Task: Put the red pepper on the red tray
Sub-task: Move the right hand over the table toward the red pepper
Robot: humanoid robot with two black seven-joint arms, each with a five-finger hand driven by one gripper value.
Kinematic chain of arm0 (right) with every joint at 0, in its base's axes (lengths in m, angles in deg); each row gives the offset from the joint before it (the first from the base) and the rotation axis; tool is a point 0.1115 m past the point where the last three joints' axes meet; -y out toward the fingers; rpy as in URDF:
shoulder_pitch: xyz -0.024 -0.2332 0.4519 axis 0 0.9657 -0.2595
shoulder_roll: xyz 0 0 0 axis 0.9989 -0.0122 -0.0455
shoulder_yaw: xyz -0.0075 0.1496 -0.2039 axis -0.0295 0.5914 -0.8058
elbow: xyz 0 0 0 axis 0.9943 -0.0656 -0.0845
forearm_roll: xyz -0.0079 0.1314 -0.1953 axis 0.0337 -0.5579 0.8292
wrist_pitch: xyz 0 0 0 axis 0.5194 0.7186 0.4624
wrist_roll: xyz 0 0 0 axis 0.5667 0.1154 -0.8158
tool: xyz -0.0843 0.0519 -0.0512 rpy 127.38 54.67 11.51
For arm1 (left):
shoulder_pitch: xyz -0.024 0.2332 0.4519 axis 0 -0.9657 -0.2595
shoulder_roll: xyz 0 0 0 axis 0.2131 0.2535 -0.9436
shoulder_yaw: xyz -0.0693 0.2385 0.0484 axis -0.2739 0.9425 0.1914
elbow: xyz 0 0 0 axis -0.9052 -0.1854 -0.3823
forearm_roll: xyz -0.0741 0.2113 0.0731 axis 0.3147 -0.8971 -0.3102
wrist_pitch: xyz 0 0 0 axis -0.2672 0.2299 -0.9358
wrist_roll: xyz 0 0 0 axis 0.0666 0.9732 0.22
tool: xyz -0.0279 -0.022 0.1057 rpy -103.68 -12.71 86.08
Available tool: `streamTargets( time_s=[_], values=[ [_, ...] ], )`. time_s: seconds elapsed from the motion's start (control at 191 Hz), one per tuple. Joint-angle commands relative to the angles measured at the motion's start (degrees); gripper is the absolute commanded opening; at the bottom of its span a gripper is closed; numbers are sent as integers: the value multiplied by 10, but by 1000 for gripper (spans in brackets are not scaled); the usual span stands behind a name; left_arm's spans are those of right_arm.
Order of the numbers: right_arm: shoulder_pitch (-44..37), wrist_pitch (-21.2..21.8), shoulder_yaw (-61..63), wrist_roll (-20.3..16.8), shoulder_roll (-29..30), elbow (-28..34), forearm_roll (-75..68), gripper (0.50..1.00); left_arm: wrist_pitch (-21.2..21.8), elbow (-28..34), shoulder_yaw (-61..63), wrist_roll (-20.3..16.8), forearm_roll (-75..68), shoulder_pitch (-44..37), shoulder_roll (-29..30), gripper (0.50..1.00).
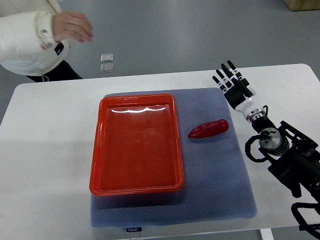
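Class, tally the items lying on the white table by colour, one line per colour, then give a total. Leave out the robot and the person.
Red: 2 (glossy red plastic tray, red pepper)
Blue-grey: 1 (textured blue-grey mat)
Total: 3

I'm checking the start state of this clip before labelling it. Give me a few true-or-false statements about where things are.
1. The red pepper lies on the blue mat, right of the red tray. True.
2. The red tray already holds the pepper. False: the tray is empty.
3. The right hand grips the pepper. False: its fingers are spread, holding nothing, apart from the pepper.
4. A person's hand shows at the top left, beyond the table. True.
5. The left hand rests on the tray. False: no left arm is in view.
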Motion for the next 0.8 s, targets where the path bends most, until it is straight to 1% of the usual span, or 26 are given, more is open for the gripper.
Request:
streamTargets(
  time_s=[0.0, 0.34, 0.529, 0.607, 0.696, 0.796],
  values=[
    [0, 0, 0, 0, 1, 0, 0, 921, -2, 0, 0, 0, 0, 0, 0, 1000],
    [-1, 1, -10, 0, -4, 1, 0, 921, -3, -1, 0, 0, 0, 0, 0, 1000],
    [-8, 13, -45, 0, -6, 7, 6, 921, -2, 0, -1, -1, 0, 0, 0, 1000],
    [-31, 21, -69, 1, -21, 6, 44, 921, 2, 4, -1, -1, 0, 0, 0, 1000],
    [-59, 34, -107, 1, -67, 6, 126, 921, 3, 5, -1, 0, 0, 1, 0, 1000],
    [-96, 47, -151, 0, -105, 7, 208, 921, 2, 6, -1, 0, 0, 1, 0, 1000]
  ],
)
